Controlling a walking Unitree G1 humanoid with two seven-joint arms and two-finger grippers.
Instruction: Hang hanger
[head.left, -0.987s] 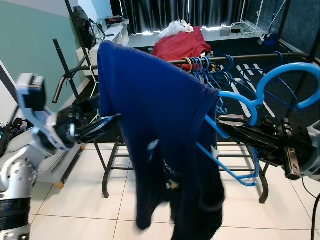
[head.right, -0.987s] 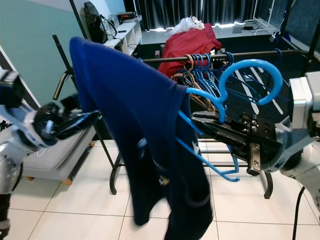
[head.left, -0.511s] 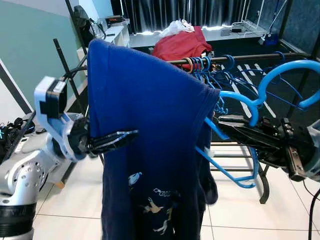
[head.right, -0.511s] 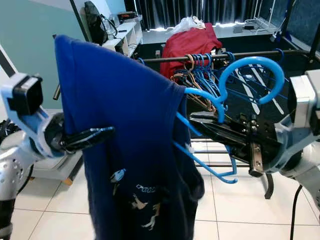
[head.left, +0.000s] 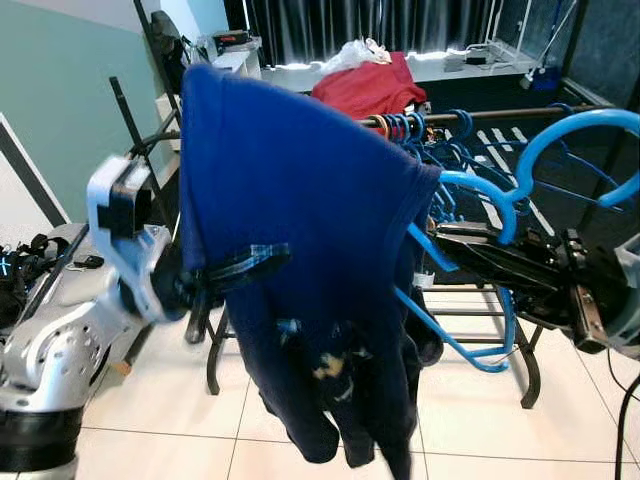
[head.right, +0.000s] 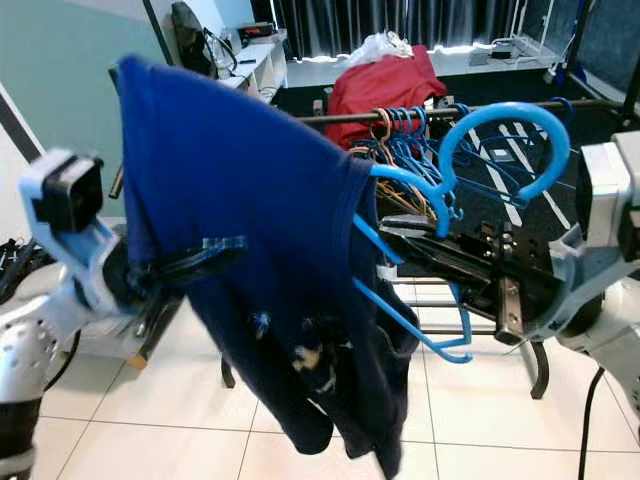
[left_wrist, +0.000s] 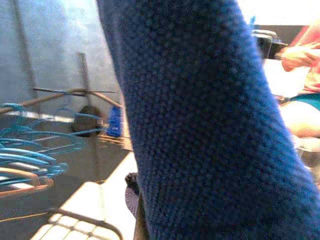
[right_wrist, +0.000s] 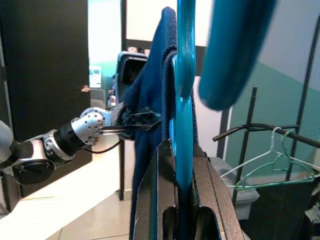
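Observation:
A light blue plastic hanger (head.left: 560, 135) carries a navy blue shirt (head.left: 300, 190) draped over its left shoulder. My right gripper (head.left: 445, 240) is shut on the hanger just below its hook and holds it in front of the clothes rail (head.left: 500, 113). In the right wrist view the hanger (right_wrist: 184, 100) rises between the fingers (right_wrist: 165, 195). From the left, my left gripper (head.left: 262, 262) is shut on the front of the shirt at mid height. The shirt's lower part is bunched and blurred. Dark knit shirt fabric (left_wrist: 210, 125) lies close before the left wrist camera.
The black rail holds several blue hangers (head.left: 410, 128) and a red garment (head.left: 365, 85) lies behind it. A black stand (head.left: 150, 60) and a teal wall are on the left. Below lies tiled floor (head.left: 150, 410). A seated person (left_wrist: 300, 100) is behind the shirt.
My left arm has come in, and its gripper has taken hold of the shirt front. The shirt's lower part has swung up and bunched. The hanger has barely moved.

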